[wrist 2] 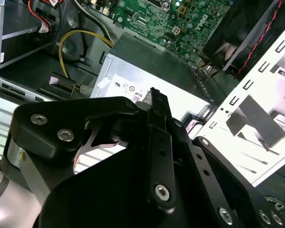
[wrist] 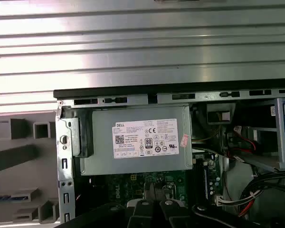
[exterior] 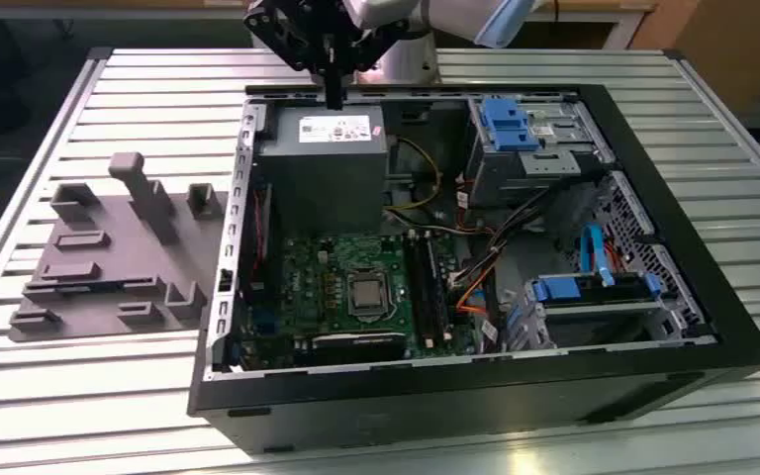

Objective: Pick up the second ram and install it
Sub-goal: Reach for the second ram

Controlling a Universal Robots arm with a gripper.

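My gripper (exterior: pixel 336 97) hangs over the far rim of the open computer case (exterior: pixel 697 327), above the grey power supply (exterior: pixel 321 163). Its black fingers (wrist 2: pixel 156 102) are pressed together with nothing visible between them. A thin blue-green strip that looks like the second ram (wrist: pixel 12 196) lies in a slot of the grey holder (exterior: pixel 103 257) at the exterior view's left, well away from the gripper. The green motherboard (exterior: pixel 340 287) lies in the case floor with long black slots (exterior: pixel 423 287) beside the processor.
The case stands on a slatted metal table (exterior: pixel 90 416). Blue drive brackets (exterior: pixel 506 124), a second blue bracket (exterior: pixel 592 289) and loose cables (exterior: pixel 479 282) crowd the case at the exterior view's right. The labelled power supply (wrist: pixel 137 142) lies directly below the wrist.
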